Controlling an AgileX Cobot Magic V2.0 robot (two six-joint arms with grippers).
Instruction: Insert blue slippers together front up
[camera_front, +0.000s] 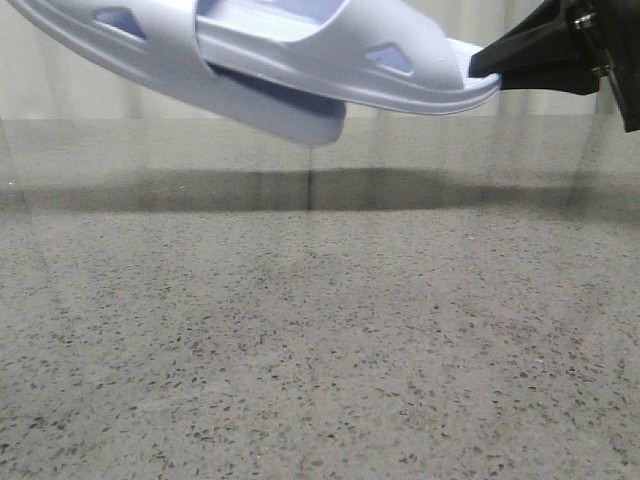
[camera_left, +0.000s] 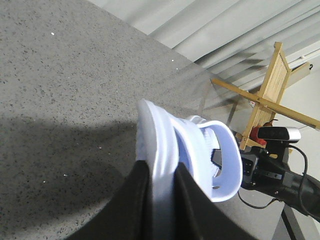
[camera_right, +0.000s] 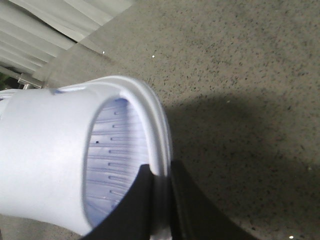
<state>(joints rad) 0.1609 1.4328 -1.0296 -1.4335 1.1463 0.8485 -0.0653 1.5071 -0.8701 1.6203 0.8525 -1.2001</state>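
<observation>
Two pale blue slippers hang in the air above the table at the top of the front view. The left slipper (camera_front: 150, 55) slants down to the right. The right slipper (camera_front: 330, 50) lies over its footbed, with its heel end at the left one's wide strap. My right gripper (camera_front: 490, 65) is shut on the right slipper's toe rim (camera_right: 161, 172), where the ribbed footbed (camera_right: 115, 155) shows. My left gripper (camera_left: 162, 175) is shut on the left slipper's sole edge (camera_left: 155, 135); it is out of the front view. The other slipper's strap (camera_left: 227, 160) shows just beyond.
A grey speckled table (camera_front: 320, 350) lies below, with the slippers' shadow across its back. A pale curtain hangs behind. In the left wrist view a wooden frame (camera_left: 270, 85) and a camera (camera_left: 280, 134) stand past the table edge.
</observation>
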